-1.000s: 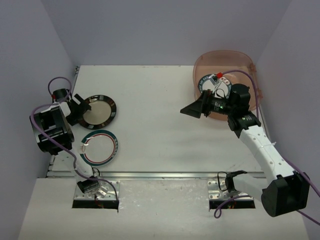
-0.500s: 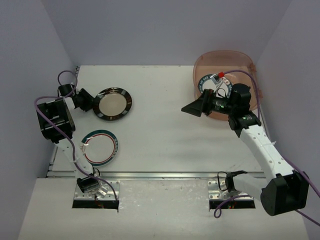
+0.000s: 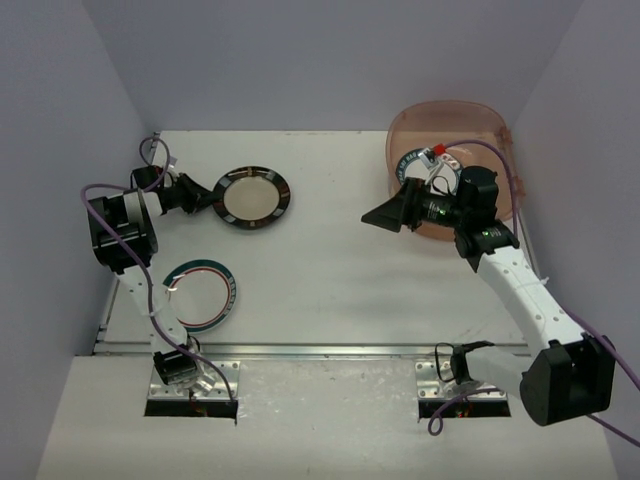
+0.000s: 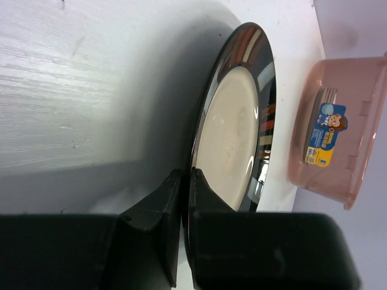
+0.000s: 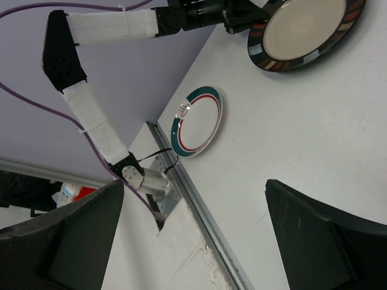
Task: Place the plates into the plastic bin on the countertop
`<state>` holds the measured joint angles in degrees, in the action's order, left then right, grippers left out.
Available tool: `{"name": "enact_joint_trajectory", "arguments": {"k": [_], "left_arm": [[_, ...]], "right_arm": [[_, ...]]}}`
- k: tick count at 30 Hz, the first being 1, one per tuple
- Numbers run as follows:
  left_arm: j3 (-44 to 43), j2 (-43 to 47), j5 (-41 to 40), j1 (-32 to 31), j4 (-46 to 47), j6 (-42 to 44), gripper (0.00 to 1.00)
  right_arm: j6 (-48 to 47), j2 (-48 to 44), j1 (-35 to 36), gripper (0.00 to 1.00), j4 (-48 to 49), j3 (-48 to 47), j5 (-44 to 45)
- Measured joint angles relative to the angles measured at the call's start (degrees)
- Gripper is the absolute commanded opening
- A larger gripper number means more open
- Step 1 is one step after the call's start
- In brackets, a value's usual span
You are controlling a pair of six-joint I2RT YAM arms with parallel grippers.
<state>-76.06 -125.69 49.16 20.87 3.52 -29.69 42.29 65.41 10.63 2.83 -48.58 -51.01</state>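
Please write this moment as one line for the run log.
left gripper: shut on black-rimmed plate | right gripper: open, near plastic bin | green-rimmed plate: on countertop

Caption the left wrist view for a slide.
Left tool pinching the black-rimmed plate by its rim, plastic bin ahead.

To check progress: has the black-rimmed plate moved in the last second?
Yes. Gripped by the left gripper, the black-rimmed plate went right and slightly back, toward the plastic bin, away from the green-and-red-rimmed plate, which stayed put.
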Motion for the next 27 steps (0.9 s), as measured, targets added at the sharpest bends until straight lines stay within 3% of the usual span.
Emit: {"name": "enact_joint_trajectory", "arguments": {"k": [11,21,27], "left_arm": [[7.91,8.49,0.6,-4.34,7.33,-5.47,0.0],[21.34,25.97,0.59,-10.18,15.0,-14.66,0.0],[26.46,35.3,3.91,-13.13,23.1,-23.14,0.0]], "right_arm": [[-1.03,9.6,0.0,0.99,-0.49,-2.48,1.06],[-3.83,22.99,0.0,0.97,-4.07,-17.47,1.05],[-5.59,32.17,0.0,0.91,-9.57,-27.55,0.53]]}}
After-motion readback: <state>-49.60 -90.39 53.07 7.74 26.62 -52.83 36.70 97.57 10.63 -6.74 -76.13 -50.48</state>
